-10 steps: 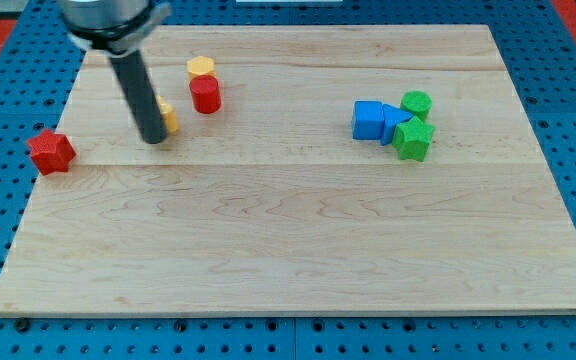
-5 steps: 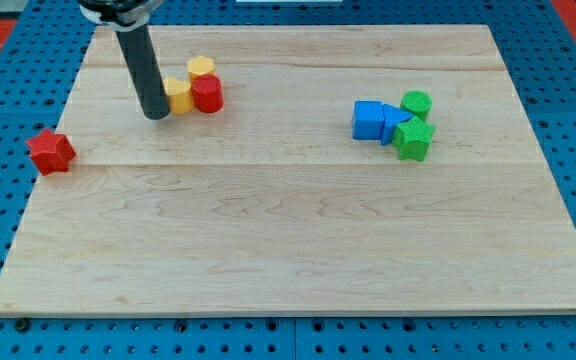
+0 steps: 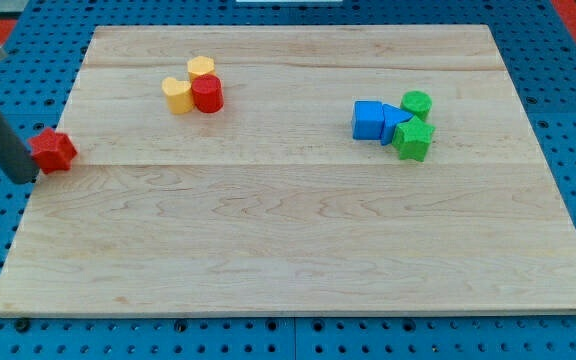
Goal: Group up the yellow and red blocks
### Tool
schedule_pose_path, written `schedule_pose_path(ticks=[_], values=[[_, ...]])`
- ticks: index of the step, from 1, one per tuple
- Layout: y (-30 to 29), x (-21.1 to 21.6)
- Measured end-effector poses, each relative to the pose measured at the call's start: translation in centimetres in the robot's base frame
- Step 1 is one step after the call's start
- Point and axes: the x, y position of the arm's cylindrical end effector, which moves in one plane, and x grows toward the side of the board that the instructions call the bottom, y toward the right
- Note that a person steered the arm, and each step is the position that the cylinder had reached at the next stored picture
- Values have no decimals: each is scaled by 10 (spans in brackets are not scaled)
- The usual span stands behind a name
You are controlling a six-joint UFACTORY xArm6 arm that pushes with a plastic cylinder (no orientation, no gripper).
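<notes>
While the arm carries no claw, only a dark rod, my tip (image 3: 25,176) sits just left of the red star-shaped block (image 3: 52,150); the yellow blocks (image 3: 178,95) and red cylinder block (image 3: 207,94) cluster well apart, upper left on the wooden board (image 3: 298,250).

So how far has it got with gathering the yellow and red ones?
Mostly done: two yellow blocks and the red cylinder sit bunched together near the view's top left. In hand: my tip is just to the view's left of the red star-like block, at the board's left edge, apparently ready to push it. Left: sliding that block over to the cluster.
</notes>
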Motion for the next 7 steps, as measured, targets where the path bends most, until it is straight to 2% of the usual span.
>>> schedule_pose_path(ticks=[2, 3, 5, 7], values=[[44, -39], [43, -34], [-11, -37], [98, -86]])
